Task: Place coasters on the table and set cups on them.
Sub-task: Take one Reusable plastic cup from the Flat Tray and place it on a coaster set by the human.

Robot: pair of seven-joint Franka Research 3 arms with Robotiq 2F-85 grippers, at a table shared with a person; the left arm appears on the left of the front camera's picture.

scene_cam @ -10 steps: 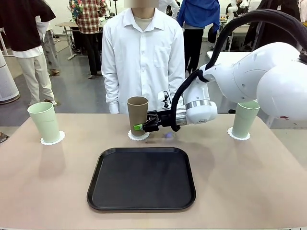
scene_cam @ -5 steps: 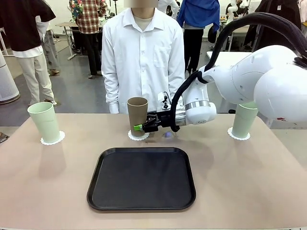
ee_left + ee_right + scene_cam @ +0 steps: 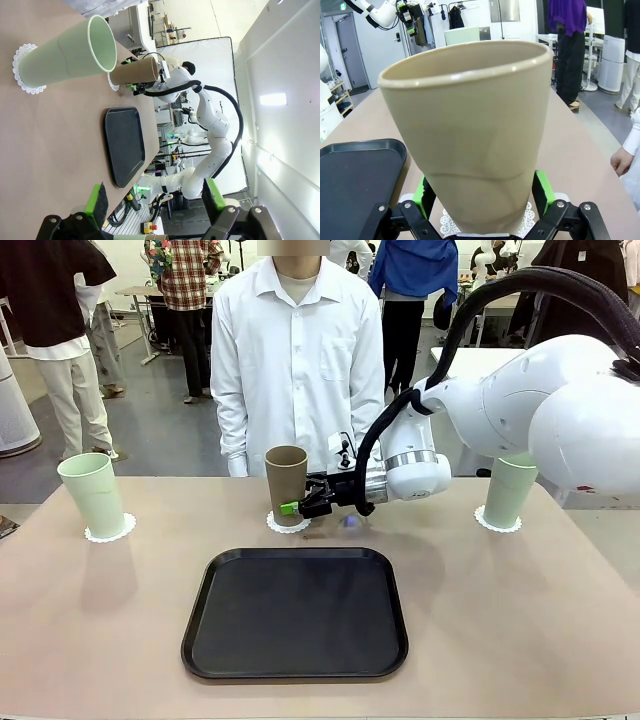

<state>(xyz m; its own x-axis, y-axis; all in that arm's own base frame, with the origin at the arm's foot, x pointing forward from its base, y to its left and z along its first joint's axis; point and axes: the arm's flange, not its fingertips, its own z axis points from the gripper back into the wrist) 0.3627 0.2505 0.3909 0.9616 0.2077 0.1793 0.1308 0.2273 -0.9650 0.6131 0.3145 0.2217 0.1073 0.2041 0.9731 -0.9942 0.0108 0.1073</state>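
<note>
Right now the right pincer (image 3: 291, 506) sits around the base of the brown cup (image 3: 287, 483), its green pads flanking the cup; whether they press it or stand just off it I cannot tell. That cup stands upright on a lacy coaster (image 3: 275, 526) at the bench's (image 3: 520, 620) far middle. Two green cups — one far left (image 3: 93, 493), one far right (image 3: 509, 489) — stand on their own coasters. The left pincer (image 3: 155, 201) hangs with fingers apart, holding nothing. A black tray (image 3: 296, 612) lies near the front.

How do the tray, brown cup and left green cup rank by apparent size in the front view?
1. Tray, though nearest the camera.
2. Left green cup.
3. Brown cup.
</note>
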